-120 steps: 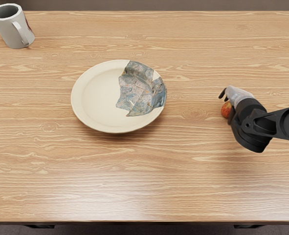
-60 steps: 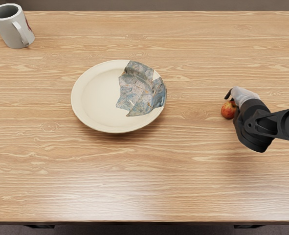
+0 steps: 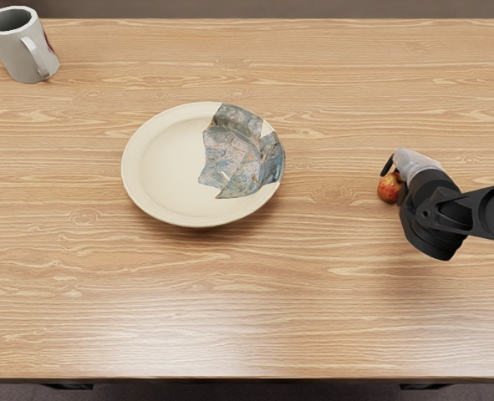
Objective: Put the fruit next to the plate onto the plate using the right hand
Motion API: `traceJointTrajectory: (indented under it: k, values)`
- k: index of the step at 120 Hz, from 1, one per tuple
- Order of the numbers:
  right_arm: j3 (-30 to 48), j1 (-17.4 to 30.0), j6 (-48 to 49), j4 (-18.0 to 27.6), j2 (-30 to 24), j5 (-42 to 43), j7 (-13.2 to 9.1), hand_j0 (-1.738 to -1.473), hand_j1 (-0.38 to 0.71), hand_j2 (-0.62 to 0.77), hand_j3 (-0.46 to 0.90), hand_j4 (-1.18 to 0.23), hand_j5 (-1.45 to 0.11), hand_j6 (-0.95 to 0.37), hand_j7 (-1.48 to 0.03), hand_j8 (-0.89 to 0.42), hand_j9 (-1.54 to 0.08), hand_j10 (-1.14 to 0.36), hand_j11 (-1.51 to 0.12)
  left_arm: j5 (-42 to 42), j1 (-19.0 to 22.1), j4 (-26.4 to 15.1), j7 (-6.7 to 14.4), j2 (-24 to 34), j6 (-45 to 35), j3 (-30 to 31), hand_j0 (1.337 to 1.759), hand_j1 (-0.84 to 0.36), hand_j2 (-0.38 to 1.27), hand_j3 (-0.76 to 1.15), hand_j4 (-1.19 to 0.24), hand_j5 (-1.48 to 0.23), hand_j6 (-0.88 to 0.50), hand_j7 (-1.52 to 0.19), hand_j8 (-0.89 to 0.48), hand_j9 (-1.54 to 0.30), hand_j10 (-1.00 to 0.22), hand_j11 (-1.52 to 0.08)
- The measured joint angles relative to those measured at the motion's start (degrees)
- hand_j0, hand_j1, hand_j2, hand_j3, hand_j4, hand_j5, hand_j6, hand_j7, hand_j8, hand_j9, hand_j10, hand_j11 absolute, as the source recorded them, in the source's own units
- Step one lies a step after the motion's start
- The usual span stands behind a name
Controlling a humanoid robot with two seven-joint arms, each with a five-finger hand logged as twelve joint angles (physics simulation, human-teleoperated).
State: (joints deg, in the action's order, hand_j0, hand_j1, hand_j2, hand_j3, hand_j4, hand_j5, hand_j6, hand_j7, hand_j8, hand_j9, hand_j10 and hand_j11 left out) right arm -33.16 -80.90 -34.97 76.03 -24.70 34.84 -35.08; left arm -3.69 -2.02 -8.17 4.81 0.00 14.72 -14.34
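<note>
A small red fruit (image 3: 389, 188) lies on the wooden table, well to the right of the cream plate (image 3: 159, 163). My right hand (image 3: 407, 164) is right against the fruit's upper right side, with its pale back turned up. The dark forearm (image 3: 460, 215) comes in from the right edge and hides most of the hand, so its grip cannot be made out. A jagged blue-grey pattern covers the right half of the plate. The left arm does not show.
A grey mug (image 3: 21, 43) stands at the far left corner of the table. Bare wood stretches between the plate and the fruit.
The right hand has slid a little to the right and down, uncovering more of the fruit. The fruit has stayed in the same spot on the table.
</note>
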Motion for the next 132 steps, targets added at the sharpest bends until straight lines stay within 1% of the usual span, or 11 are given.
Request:
traceJointTrajectory:
  k: [10,36,54,66,75,81,93,103,123,132]
  values:
    - [0.0,0.0,0.0,0.0,0.0,0.0,0.0,-1.654,0.24,-0.08,0.0,-0.52,-0.69,-0.42,-0.68,-0.5,-0.69,-0.52,-0.69,0.0,0.0,0.0,0.0,0.0,0.0,0.0,1.658,0.35,0.0,0.0,0.0,0.0,0.0,0.0,0.0,0.0,0.0,0.0]
    - [0.1,0.0,0.1,0.0,0.0,0.0,-0.1,-1.651,0.25,-0.06,0.0,-0.49,-0.77,-0.39,-0.74,-0.47,-0.76,-0.56,-0.76,0.0,0.0,0.0,0.0,0.0,0.0,0.0,1.658,0.35,0.0,0.0,0.0,0.0,0.0,0.0,0.0,0.0,0.0,0.0]
    - [0.1,0.2,0.0,0.1,0.1,0.2,-0.2,-1.648,0.26,-0.08,0.0,-0.46,-0.8,-0.35,-0.78,-0.44,-0.8,-0.59,-0.79,0.0,0.0,0.0,0.0,0.0,0.0,0.0,1.658,0.35,0.0,0.0,0.0,0.0,0.0,0.0,0.0,0.0,0.0,0.0]
    - [0.2,0.2,-0.1,0.1,0.1,0.2,-0.2,-1.646,0.26,-0.09,0.0,-0.45,-0.81,-0.34,-0.8,-0.43,-0.81,-0.62,-0.81,0.0,0.0,0.0,0.0,0.0,0.0,0.0,1.658,0.35,0.0,0.0,0.0,0.0,0.0,0.0,0.0,0.0,0.0,0.0]
    - [0.2,0.3,-0.1,0.1,0.1,0.2,-0.2,-1.646,0.26,-0.02,0.0,-0.47,-0.81,-0.35,-0.81,-0.44,-0.82,-0.63,-0.82,0.0,0.0,0.0,0.0,0.0,0.0,0.0,1.658,0.35,0.0,0.0,0.0,0.0,0.0,0.0,0.0,0.0,0.0,0.0]
    - [0.2,0.3,-0.1,0.1,0.1,0.3,-0.1,-1.647,0.27,-0.02,0.0,-0.48,-0.81,-0.35,-0.82,-0.44,-0.83,-0.63,-0.82,0.0,0.0,0.0,0.0,0.0,0.0,0.0,1.658,0.35,0.0,0.0,0.0,0.0,0.0,0.0,0.0,0.0,0.0,0.0]
    - [0.2,0.3,-0.1,0.1,0.1,0.3,-0.1,-1.648,0.27,0.04,0.0,-0.5,-0.82,-0.36,-0.83,-0.45,-0.84,-0.64,-0.83,0.0,0.0,0.0,0.0,0.0,0.0,0.0,1.658,0.35,0.0,0.0,0.0,0.0,0.0,0.0,0.0,0.0,0.0,0.0]
    - [0.2,0.3,0.0,0.2,0.1,0.2,-0.1,-1.649,0.28,0.03,0.0,-0.49,-0.84,-0.36,-0.84,-0.44,-0.85,-0.64,-0.84,0.0,0.0,0.0,0.0,0.0,0.0,0.0,1.658,0.35,0.0,0.0,0.0,0.0,0.0,0.0,0.0,0.0,0.0,0.0]
    - [0.5,-0.3,0.1,0.8,0.0,-0.2,-0.1,-1.651,0.29,0.06,0.0,-0.46,-0.87,-0.34,-0.85,-0.42,-0.87,-0.64,-0.87,0.0,0.0,0.0,0.0,0.0,0.0,0.0,1.658,0.35,0.0,0.0,0.0,0.0,0.0,0.0,0.0,0.0,0.0,0.0]
    - [1.4,-0.7,0.2,1.3,-0.1,-0.3,-0.1,-1.651,0.27,0.05,0.0,-0.47,-0.88,-0.35,-0.85,-0.43,-0.88,-0.64,-0.87,0.0,0.0,0.0,0.0,0.0,0.0,0.0,1.658,0.35,0.0,0.0,0.0,0.0,0.0,0.0,0.0,0.0,0.0,0.0]
